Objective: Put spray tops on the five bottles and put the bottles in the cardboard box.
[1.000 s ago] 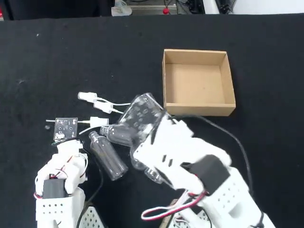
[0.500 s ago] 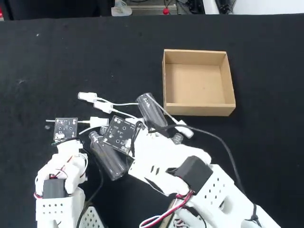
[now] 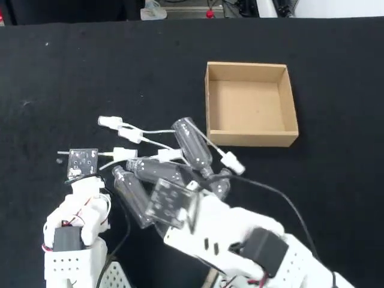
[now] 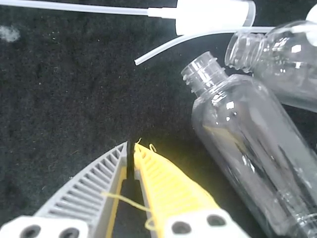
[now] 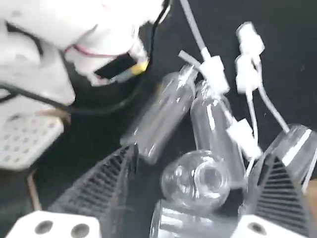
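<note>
Several clear bottles lie in a heap in the middle of the table. One bottle (image 3: 192, 143) lies near the cardboard box (image 3: 252, 139), another (image 3: 157, 170) beside it, a third (image 3: 133, 195) nearer the left arm (image 3: 75, 222). Loose white spray tops (image 3: 129, 135) with thin tubes lie just beyond them. My left gripper (image 4: 132, 151) is shut and empty on the cloth, a little short of an open bottle neck (image 4: 200, 74). My right gripper (image 5: 198, 163) is open above the heap, with a bottle's round base (image 5: 198, 182) between its fingers, untouched.
The cardboard box is open and empty at the back right. The right arm (image 3: 240, 246) covers the near middle of the table, its cable trailing past a bottle (image 3: 221, 182). Black cloth (image 3: 90, 72) lies bare at the back left.
The right arm has drawn back toward the near edge, uncovering the bottles. A bottle seen blurred under it one second ago now lies still near the box. The left arm has not moved.
</note>
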{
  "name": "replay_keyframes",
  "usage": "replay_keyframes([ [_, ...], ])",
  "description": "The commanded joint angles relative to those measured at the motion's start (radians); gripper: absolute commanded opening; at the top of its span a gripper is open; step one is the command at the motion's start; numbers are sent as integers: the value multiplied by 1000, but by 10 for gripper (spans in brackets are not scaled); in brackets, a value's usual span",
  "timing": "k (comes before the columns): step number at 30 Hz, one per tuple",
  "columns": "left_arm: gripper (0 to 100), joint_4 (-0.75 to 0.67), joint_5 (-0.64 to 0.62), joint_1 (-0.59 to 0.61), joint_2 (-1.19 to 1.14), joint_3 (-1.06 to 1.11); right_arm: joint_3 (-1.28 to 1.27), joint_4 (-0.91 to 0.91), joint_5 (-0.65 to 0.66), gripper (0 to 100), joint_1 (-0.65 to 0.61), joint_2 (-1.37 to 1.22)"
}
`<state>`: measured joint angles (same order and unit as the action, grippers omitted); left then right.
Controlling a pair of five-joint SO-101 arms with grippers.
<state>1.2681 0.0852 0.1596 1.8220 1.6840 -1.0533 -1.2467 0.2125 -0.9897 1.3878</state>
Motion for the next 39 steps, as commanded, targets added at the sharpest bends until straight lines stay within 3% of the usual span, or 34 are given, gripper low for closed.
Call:
replay_keyframes([
  [1, 30, 2, 2, -2, 2, 16, -99, 91, -9, 364, 69, 127],
  [16, 30, 2, 2, -2, 2, 16, -292, 112, -101, 364, 114, 269],
  [25, 30, 2, 2, -2, 2, 16, -464, 284, -106, 361, 117, 269],
  [39, 30, 2, 2, -2, 2, 16, -458, 290, -103, 361, 120, 271],
])
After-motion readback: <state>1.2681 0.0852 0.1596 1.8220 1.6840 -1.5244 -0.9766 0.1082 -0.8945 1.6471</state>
